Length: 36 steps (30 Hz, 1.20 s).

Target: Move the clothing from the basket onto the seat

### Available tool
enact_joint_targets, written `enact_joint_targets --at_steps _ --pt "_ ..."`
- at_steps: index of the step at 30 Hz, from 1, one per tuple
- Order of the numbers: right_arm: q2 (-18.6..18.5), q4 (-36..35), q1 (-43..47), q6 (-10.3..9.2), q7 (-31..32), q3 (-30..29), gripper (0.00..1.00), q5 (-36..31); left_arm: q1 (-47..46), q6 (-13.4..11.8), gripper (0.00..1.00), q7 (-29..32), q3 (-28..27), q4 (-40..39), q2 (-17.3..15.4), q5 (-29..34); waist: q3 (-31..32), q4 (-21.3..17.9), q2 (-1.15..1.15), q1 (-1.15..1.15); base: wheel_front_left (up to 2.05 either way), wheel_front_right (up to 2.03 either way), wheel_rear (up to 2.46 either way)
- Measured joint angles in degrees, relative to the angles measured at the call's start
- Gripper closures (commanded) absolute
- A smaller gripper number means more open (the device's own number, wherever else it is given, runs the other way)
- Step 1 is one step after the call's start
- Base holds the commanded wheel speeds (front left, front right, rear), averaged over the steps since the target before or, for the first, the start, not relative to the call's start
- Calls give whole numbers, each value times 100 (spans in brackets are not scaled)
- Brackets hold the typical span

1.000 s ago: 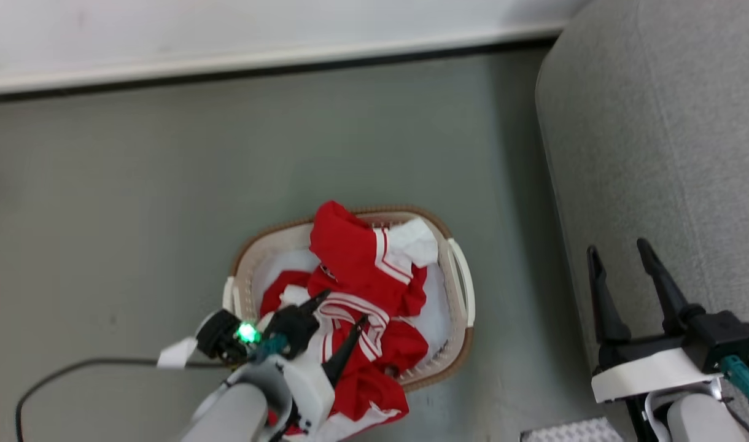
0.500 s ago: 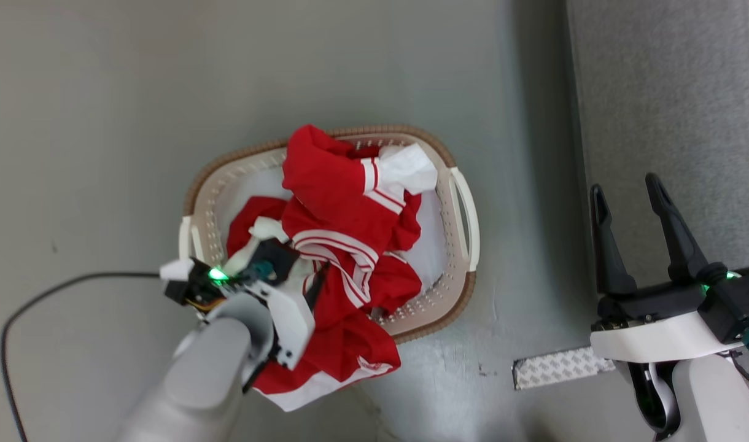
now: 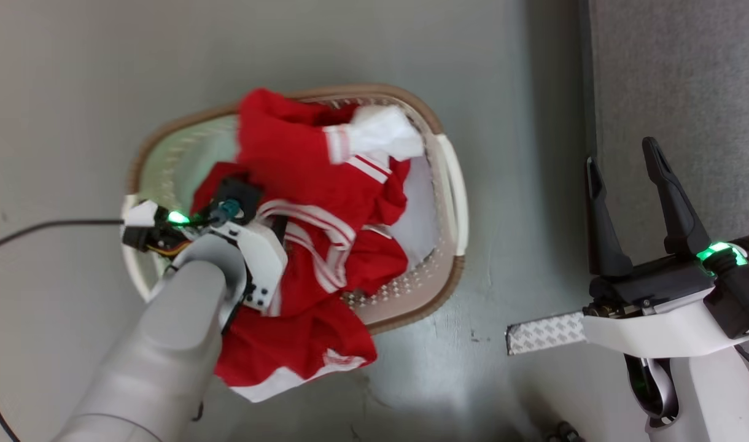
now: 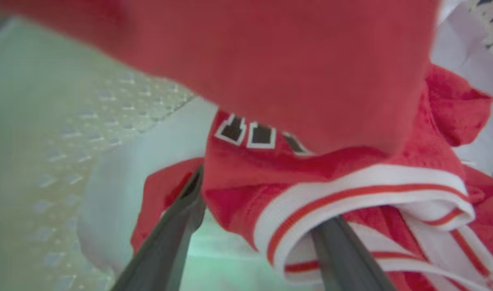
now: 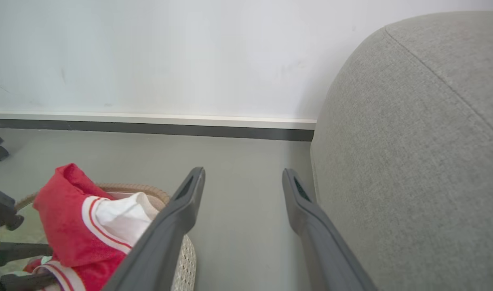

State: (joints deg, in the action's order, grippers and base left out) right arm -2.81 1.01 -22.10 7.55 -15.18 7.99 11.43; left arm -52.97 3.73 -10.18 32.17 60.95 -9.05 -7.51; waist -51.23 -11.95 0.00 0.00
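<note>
Clothing [image 3: 301,153]: heaped in basket [image 3: 411,307], spilling over near rim. Left gripper [image 4: 260,198]: spread astride a striped fold, nothing pinched yet. Close deep on bunched fabric, lift clear of rim, swing to seat [image 3: 675,73]. Right gripper [image 3: 620,151]: open, empty.

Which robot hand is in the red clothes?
The left gripper: its fingers straddle the clothing inside the basket. The right gripper hangs open beside the seat.
</note>
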Motion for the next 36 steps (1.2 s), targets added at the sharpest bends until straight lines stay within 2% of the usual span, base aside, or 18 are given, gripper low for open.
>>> enact_joint_targets --at_steps 9,10,11,12,13,24,30,36 --pt "0 -8 16 0 1 26 0 67 -115 105 0 -203 88 292 156 -73 -214 -20 0 0 0 0 0" --pt "0 3 16 0 1 30 0 69 -121 131 9 -229 110 294 181 -75 -201 -18 0 0 0 0 0" --pt "0 16 14 0 1 37 0 76 -129 131 47 -258 126 298 204 -75 -186 -17 0 0 0 0 0" --pt "0 27 8 0 1 47 0 87 -141 153 67 -271 147 308 222 -75 -167 -18 0 0 0 0 0" --pt "1 40 1 0 0 52 0 97 -146 164 100 -308 164 307 233 -79 -146 -18 0 0 0 0 0" --pt "2 325 38 0 0 51 0 134 185 276 100 -480 103 26 299 -410 474 12 0 0 0 0 0" --pt "2 578 366 0 1 -99 0 165 879 281 100 -494 -152 -939 243 -669 1230 59 0 0 0 0 0" --pt "5 880 827 0 1 -189 0 32 1707 247 100 -494 -369 -1788 133 -840 2249 150 0 -2 0 0 0"
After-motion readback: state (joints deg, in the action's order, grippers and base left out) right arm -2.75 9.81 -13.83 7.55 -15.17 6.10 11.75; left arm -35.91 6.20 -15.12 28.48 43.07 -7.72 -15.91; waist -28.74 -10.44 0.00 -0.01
